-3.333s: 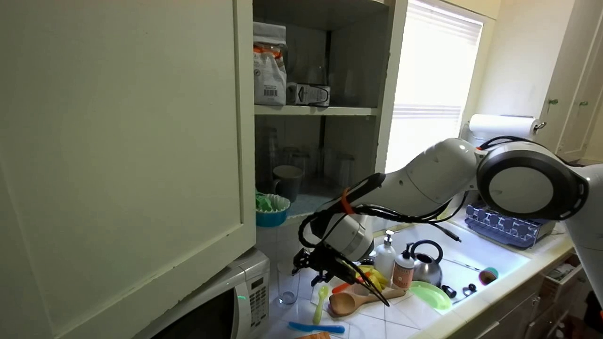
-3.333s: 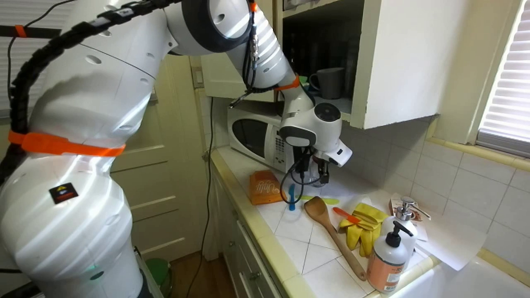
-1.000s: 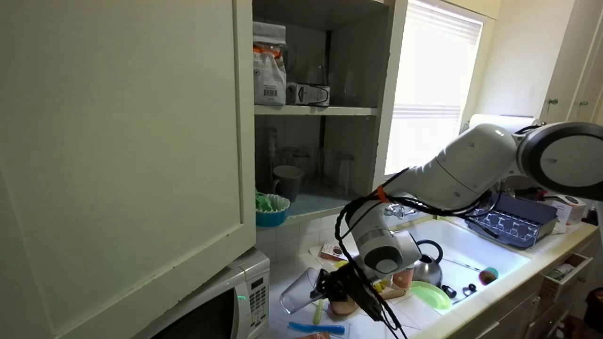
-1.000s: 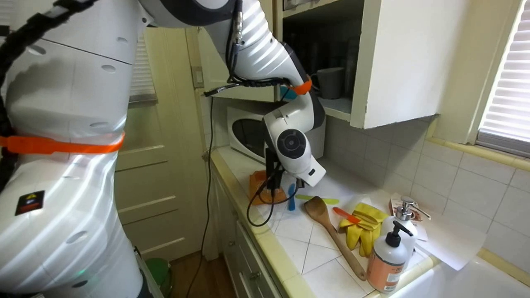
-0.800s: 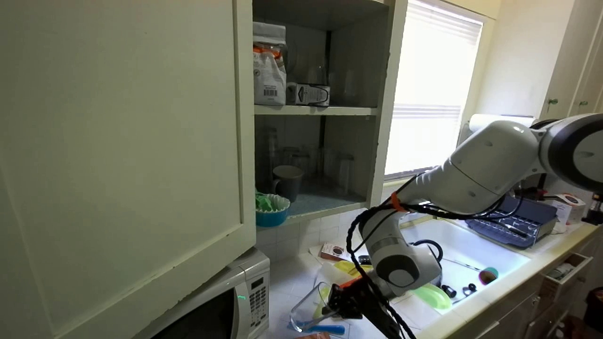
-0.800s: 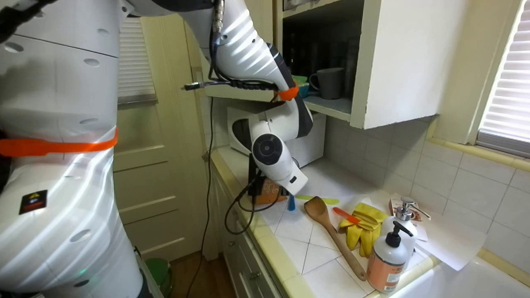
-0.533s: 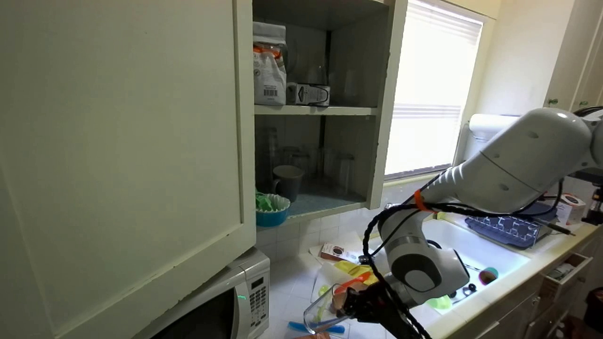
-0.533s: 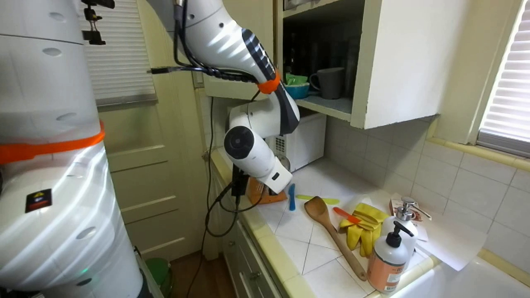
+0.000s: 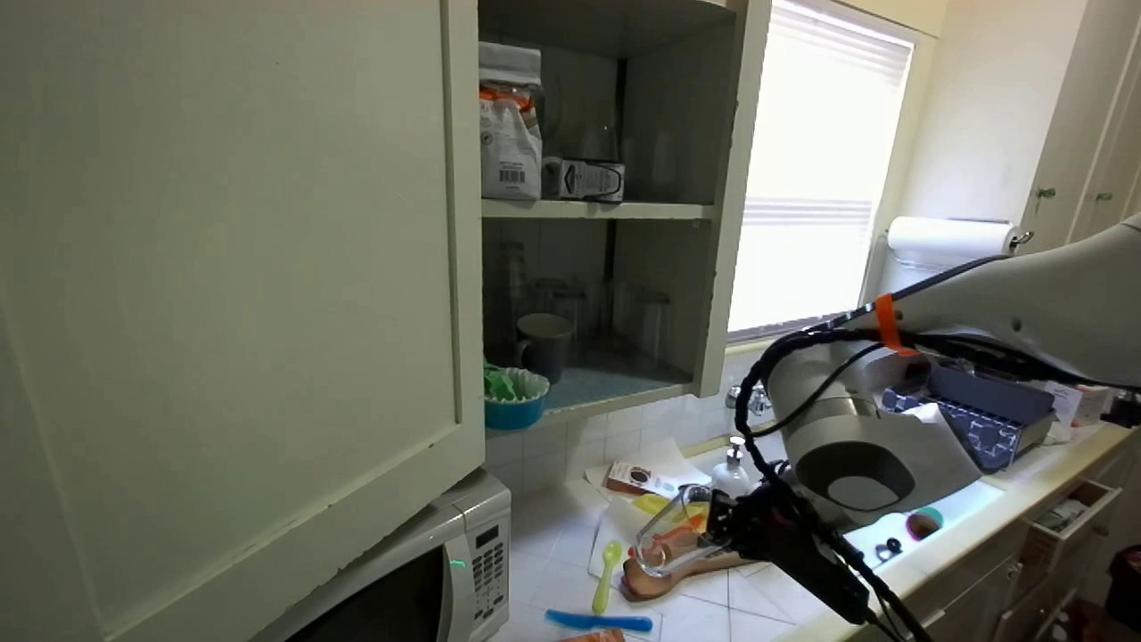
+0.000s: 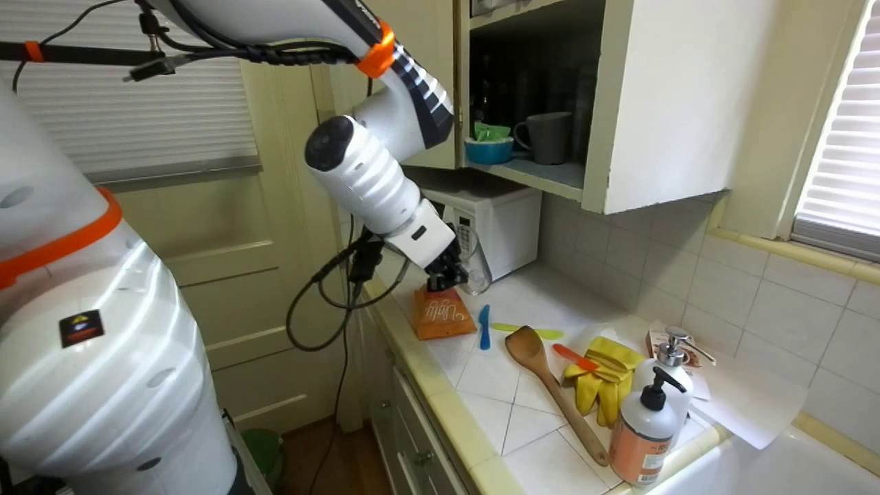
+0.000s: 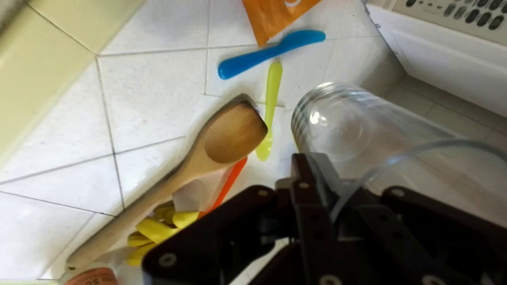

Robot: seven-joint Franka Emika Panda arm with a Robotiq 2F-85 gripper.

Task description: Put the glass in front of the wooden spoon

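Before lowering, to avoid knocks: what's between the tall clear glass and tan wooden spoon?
Between them, in the wrist view, lies a yellow-green plastic spoon.

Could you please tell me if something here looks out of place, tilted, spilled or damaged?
In an exterior view, a drawer is pulled open, perhaps left so by mistake. The glass is tilted, not upright, but the gripper holds it, so this is probably only the grasp. I see no spill or damage.

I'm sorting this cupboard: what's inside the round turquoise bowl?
A crumpled green item sticks up from the round turquoise bowl, whose white fluted inner side partly shows. That item and the bowl itself hide whatever lies lower.
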